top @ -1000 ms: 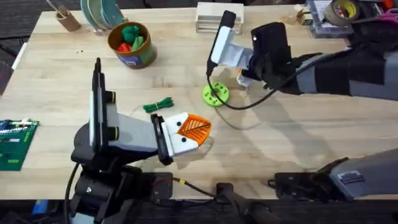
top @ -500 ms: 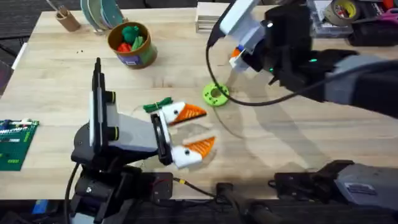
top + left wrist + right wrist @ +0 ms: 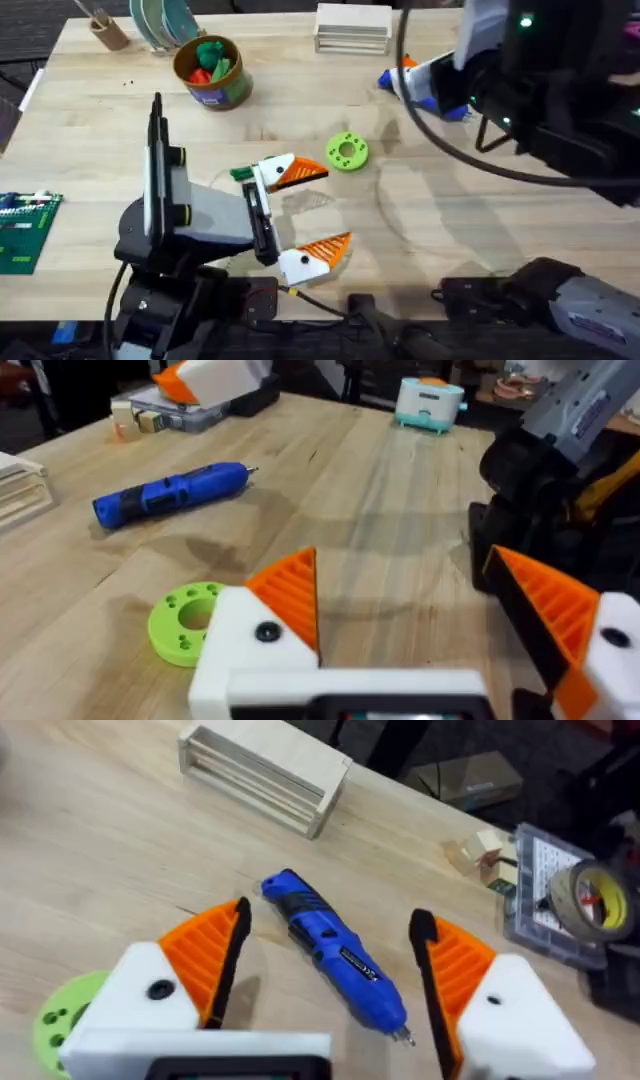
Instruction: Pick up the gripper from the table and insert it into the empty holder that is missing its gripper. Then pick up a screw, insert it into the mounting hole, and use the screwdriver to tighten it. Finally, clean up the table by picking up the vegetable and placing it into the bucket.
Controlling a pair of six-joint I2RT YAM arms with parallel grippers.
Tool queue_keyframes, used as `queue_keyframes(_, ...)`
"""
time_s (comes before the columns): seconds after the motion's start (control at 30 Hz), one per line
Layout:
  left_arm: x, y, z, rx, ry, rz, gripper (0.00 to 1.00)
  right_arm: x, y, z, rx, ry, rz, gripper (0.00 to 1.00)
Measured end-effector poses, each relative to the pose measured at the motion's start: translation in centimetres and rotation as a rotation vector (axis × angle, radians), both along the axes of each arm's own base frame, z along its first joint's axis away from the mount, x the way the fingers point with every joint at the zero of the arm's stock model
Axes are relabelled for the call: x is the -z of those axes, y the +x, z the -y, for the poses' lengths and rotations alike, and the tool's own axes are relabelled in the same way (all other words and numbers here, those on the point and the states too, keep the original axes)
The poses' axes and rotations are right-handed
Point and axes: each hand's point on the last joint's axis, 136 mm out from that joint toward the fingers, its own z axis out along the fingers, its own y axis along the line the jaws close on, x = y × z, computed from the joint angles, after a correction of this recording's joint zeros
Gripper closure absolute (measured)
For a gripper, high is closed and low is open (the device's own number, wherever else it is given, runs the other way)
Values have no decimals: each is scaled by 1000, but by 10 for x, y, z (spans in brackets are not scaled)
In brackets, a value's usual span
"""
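My left gripper (image 3: 300, 213) stands open low over the table (image 3: 440, 230). Each of its white holder blocks (image 3: 250, 645) carries an orange ribbed gripper wedge (image 3: 290, 595). The dark-green vegetable (image 3: 240, 173) lies just behind its far finger, and the bright green disc (image 3: 347, 152) rests beyond it. The blue screwdriver (image 3: 335, 955) lies flat on the wood. Directly above it hovers my right gripper (image 3: 330, 915), open, a finger on each side and no contact. The bucket (image 3: 212, 92) at the back left holds red and green toys.
A slatted wooden box (image 3: 352, 28) sits at the back edge. A parts case and tape roll (image 3: 585, 900) lie at the back right, a green circuit board (image 3: 25, 230) at the left edge. A black cable (image 3: 440, 150) loops over the table's right half.
My left gripper has gone from shut to wide open. The right arm has pulled up and away from the green disc toward the back right, over the screwdriver.
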Motion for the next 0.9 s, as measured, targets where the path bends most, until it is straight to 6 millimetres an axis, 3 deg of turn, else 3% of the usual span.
queue_keyframes(0.13,-1,2,-1,-12,0,6,8,-4,-9,5,18,31,-11,10)
queue_keyframes(0.37,-3,17,-7,-117,13,0,11,7,-22,12,44,43,-77,10)
queue_keyframes(0.5,-5,27,-21,-255,64,-101,10,3,-26,15,54,66,-74,10)
queue_keyframes(0.73,-31,41,-49,-469,188,-194,10,-5,-30,16,60,94,-51,11)
queue_keyframes(0.9,-39,56,-68,-588,327,-344,10,-2,-34,19,67,94,-71,11)
